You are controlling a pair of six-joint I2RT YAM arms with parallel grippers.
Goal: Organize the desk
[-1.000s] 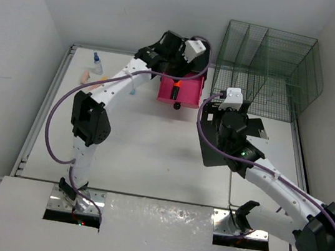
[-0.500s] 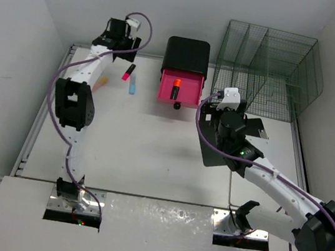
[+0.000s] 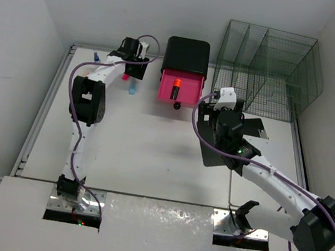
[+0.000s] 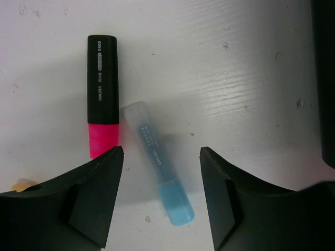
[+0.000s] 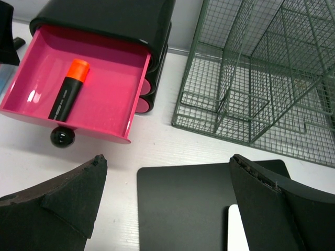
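Observation:
The white desk carries a pink highlighter with a black cap and a light blue highlighter, lying side by side at the back left; both show in the top view, pink and blue. My left gripper is open and hangs above the blue one. A black drawer box has its pink drawer pulled open, with an orange highlighter inside. My right gripper is open and empty, right of the drawer.
A green wire rack stands at the back right. A flat black pad with a white piece on it lies under my right gripper. A small blue-capped bottle and an orange item sit near the far left rail.
My left arm swung from over the pink drawer to the back left corner, then came to hang above the pink and blue highlighters. My right gripper shifted slightly left.

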